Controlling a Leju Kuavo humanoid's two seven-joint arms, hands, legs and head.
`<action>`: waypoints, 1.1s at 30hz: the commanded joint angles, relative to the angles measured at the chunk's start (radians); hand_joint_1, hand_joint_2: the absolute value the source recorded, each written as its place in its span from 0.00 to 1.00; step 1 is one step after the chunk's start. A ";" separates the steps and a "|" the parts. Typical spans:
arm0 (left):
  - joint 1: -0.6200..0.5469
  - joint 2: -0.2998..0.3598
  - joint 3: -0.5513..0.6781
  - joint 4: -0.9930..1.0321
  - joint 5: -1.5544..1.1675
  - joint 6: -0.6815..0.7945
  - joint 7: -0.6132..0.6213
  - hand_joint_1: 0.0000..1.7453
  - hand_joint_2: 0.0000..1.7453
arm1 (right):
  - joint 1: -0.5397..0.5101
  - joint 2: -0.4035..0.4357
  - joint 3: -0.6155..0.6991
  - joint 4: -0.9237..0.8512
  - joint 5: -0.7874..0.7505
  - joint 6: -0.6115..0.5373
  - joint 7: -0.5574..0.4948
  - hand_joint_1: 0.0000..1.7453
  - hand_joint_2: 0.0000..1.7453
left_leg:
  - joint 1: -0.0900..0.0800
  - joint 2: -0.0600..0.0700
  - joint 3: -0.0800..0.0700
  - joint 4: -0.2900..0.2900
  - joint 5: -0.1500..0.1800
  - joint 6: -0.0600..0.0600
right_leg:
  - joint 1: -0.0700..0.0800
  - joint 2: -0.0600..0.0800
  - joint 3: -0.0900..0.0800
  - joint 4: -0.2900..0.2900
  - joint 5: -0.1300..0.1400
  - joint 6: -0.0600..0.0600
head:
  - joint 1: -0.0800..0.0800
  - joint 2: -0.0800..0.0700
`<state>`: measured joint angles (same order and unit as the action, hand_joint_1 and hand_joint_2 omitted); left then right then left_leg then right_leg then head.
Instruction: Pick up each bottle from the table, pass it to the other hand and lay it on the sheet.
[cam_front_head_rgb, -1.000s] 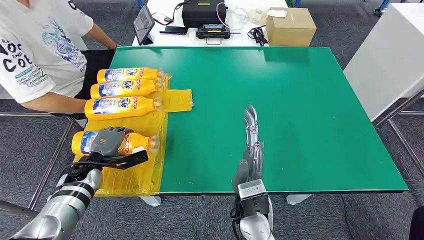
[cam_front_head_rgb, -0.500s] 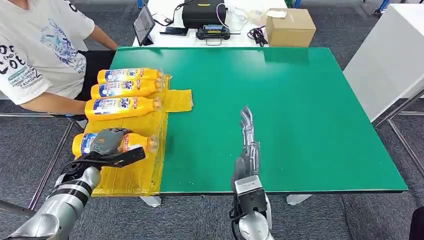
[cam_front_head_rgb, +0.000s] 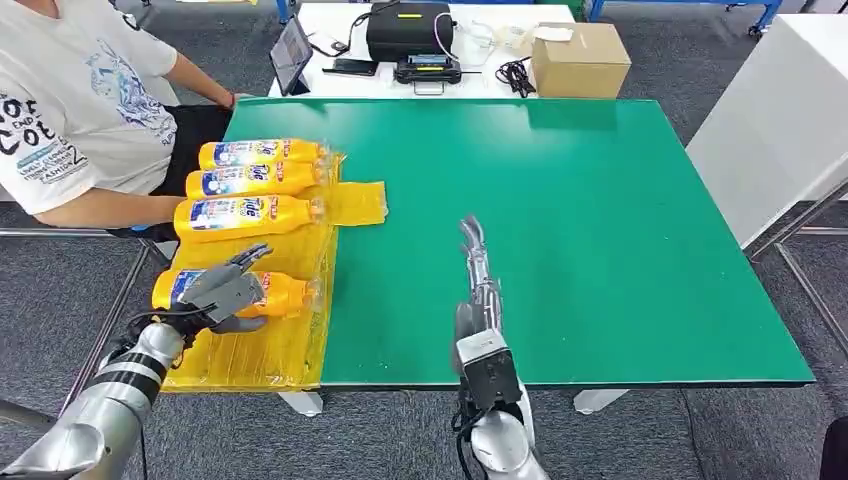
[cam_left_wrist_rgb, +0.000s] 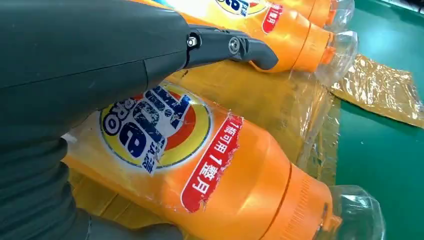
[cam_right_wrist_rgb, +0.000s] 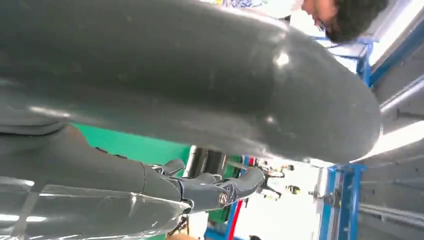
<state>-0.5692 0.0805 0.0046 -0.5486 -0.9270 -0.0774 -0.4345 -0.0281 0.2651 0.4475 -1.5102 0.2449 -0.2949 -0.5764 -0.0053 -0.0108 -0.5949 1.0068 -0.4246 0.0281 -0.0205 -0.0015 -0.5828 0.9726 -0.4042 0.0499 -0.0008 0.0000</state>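
Observation:
Several orange detergent bottles lie side by side on the yellow sheet (cam_front_head_rgb: 262, 352) at the green table's left edge. My left hand (cam_front_head_rgb: 222, 290) hovers over the nearest bottle (cam_front_head_rgb: 283, 294), fingers spread and lifted off it. In the left wrist view that bottle (cam_left_wrist_rgb: 215, 165) lies on the crinkled sheet (cam_left_wrist_rgb: 300, 110) under my outstretched fingers (cam_left_wrist_rgb: 230, 46), with nothing gripped. My right hand (cam_front_head_rgb: 477, 268) is held flat and edge-on above the table's front middle, fingers straight and empty. The right wrist view shows its fingers (cam_right_wrist_rgb: 210, 190) extended.
A person (cam_front_head_rgb: 70, 110) sits at the table's left, forearm beside the sheet. Three further bottles (cam_front_head_rgb: 250, 214) lie farther back on the sheet. A cardboard box (cam_front_head_rgb: 580, 58), a tablet (cam_front_head_rgb: 291, 55) and black devices (cam_front_head_rgb: 405, 30) stand on a white table behind. Another white table (cam_front_head_rgb: 780, 110) is at the right.
My left hand has let go of the nearest bottle, opened its fingers and turned. The right hand has shifted slightly left. The bottle stays on the sheet.

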 joint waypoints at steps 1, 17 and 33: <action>0.065 0.013 0.002 0.105 0.001 -0.027 0.008 0.00 1.00 | -0.046 -0.006 -0.025 0.102 -0.004 0.001 0.001 0.00 0.00 | 0.000 0.006 0.005 -0.003 0.000 -0.002 | 0.000 0.005 0.003 -0.002 0.001 -0.002 | 0.000 0.000; 0.086 0.044 -0.033 0.108 0.075 -0.119 0.000 0.00 1.00 | -0.059 -0.003 -0.027 0.123 -0.024 0.009 -0.002 0.00 0.00 | 0.001 0.008 0.008 -0.003 -0.001 -0.003 | 0.001 0.007 0.005 -0.003 0.002 -0.003 | 0.000 0.000; 0.079 -0.130 0.391 -0.052 0.967 -0.292 0.139 0.00 1.00 | -0.045 0.000 0.000 0.206 0.030 -0.028 0.026 0.00 0.00 | 0.001 -0.001 0.009 -0.001 -0.002 -0.003 | 0.001 -0.001 0.009 -0.001 -0.003 -0.002 | 0.000 0.000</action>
<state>-0.5455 0.0586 0.1700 -0.5749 -0.1816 -0.3860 -0.3466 -0.0544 0.2834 0.4372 -1.3973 0.2712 -0.3140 -0.5524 -0.0050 -0.0113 -0.5860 1.0062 -0.4263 0.0258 -0.0203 -0.0015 -0.5760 0.9727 -0.4071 0.0489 -0.0004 0.0000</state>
